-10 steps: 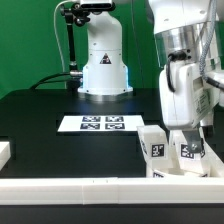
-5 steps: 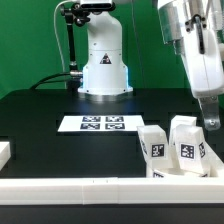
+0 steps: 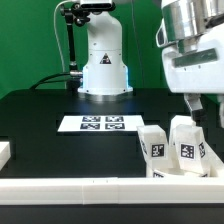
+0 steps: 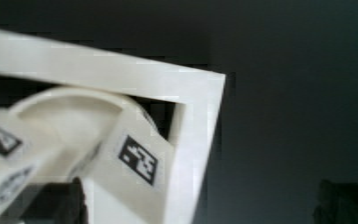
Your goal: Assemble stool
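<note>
Two white blocky legs stand upright at the exterior view's right, one beside the other, each with a black-and-white tag. They stand on the round white seat, tucked into the corner of the rails. My gripper hangs open above the right-hand leg, apart from it and holding nothing. The wrist view looks down on the seat and a tagged leg. My dark fingertips show blurred at the frame's edge, and the gripper has nothing between them.
White border rails run along the front and the exterior view's right, meeting in a corner. The marker board lies mid-table. A white robot base stands behind it. A white piece sits at the exterior view's left edge.
The gripper was down around the right-hand leg a second ago. It has stayed open and risen clear. The leg stays standing where it was.
</note>
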You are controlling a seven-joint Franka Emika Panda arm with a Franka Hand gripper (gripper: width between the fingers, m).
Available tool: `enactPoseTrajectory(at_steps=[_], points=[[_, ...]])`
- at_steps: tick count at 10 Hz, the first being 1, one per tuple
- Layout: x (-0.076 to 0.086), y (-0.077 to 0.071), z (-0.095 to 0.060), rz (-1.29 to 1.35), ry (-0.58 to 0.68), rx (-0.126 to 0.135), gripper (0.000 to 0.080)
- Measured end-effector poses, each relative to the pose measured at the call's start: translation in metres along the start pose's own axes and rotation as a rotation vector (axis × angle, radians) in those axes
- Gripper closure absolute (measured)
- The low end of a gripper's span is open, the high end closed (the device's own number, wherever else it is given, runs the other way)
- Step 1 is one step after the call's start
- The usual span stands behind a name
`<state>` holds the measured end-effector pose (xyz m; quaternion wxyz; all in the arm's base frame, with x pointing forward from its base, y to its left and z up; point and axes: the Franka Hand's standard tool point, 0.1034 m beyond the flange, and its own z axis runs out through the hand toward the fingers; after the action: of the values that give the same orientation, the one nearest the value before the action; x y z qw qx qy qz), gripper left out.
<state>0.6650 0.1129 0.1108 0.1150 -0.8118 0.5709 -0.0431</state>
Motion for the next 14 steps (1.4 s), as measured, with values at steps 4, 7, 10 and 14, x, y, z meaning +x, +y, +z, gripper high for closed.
enactPoseTrajectory(at_steps=[4, 7, 10, 14], points=[[0.005, 0.001, -0.001, -0.472, 0.005, -0.025, 0.0151], [0.007, 0.001, 0.0, -0.676, 0.004, -0.029, 0.0151], [-0.003, 0.006, 0.004, -1.139, 0.04, -0.04, 0.0151], [-0.002, 0.014, 0.005, -1.499, -0.017, -0.11, 0.0151]])
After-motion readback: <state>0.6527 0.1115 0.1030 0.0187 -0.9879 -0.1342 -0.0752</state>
